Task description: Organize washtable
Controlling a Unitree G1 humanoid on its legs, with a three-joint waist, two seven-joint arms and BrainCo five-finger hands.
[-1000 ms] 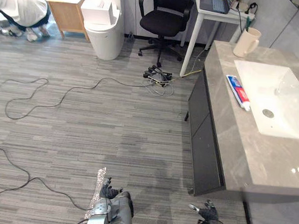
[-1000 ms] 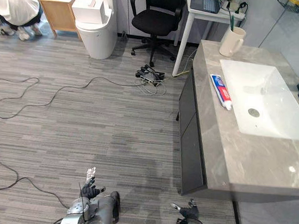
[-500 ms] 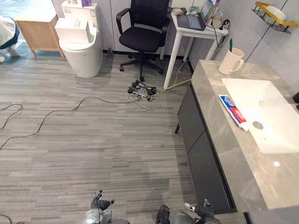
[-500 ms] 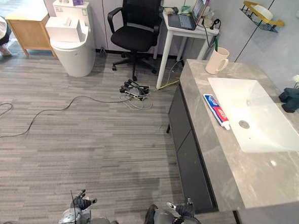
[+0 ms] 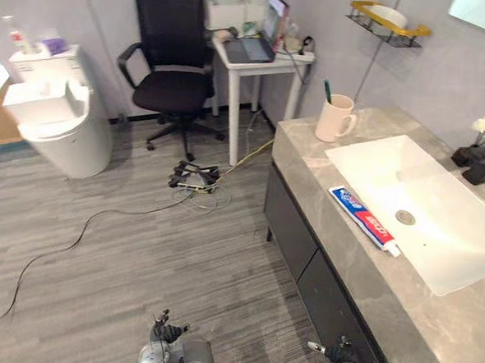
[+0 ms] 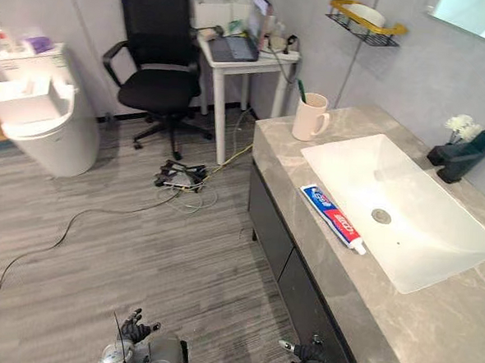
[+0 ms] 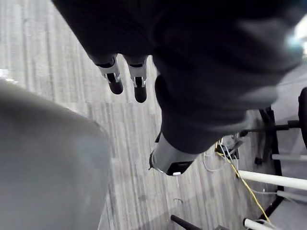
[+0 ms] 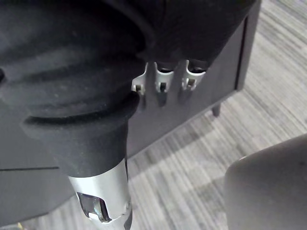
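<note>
Left hand (image 5: 165, 342) hangs low over the grey plank floor, fingers (image 7: 139, 89) straight and loose, nothing in it. Right hand (image 5: 338, 353) hangs beside it, just in front of the dark cabinet (image 5: 293, 226) under the washtable (image 5: 305, 165); its fingers (image 8: 163, 80) are relaxed and its thumb (image 8: 102, 200) is out, nothing held. The toothpaste tube (image 5: 364, 220) lies flat on the stone top, ahead of and above the right hand and well apart from it, along the near rim of the white sink (image 5: 437, 234), cap end toward the robot. It carries blue and red print on white (lettering too small to read). Further ahead of the right hand, at the far corner of the top, a cream mug (image 5: 335, 118) stands upright with a green toothbrush (image 5: 327, 90) in it. A black tap (image 5: 484, 164) sits past the sink, and a yellow wire shelf (image 5: 389, 18) is on the wall. Ahead of the left hand: a black office chair (image 5: 170, 78), a white desk (image 5: 262, 58) with an open laptop (image 5: 259, 43), a toilet (image 5: 52, 129), and a power strip (image 5: 195, 177) on the floor.
</note>
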